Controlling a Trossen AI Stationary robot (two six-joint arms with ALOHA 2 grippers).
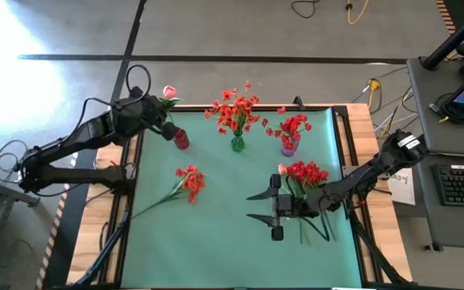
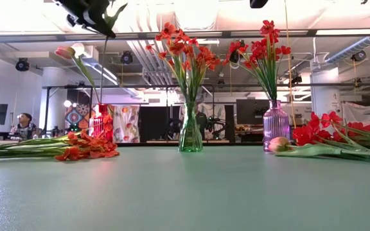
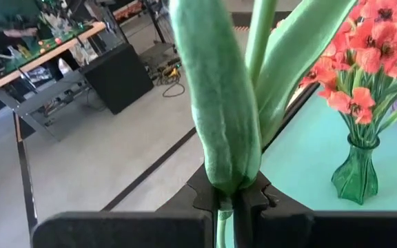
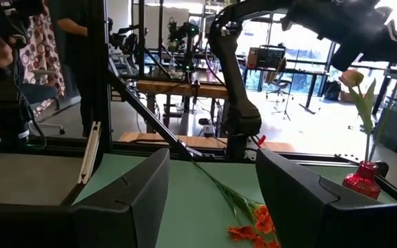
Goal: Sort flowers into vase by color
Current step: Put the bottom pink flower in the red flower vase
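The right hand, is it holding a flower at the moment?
No, the right hand is open with nothing between its fingers, only green mat and a loose orange flower lying farther ahead.

Bright overhead light floods my workspace, glare whitening the grey concrete floor [image 1: 6, 32] beside my left arm, while the fuzzy green leaf [image 3: 219, 103] blurs near my wrist camera.

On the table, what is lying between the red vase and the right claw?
In the high view, one loose orange-red flower lies on the green mat between the red vase and the open right claw. Otherwise that stretch is bare.
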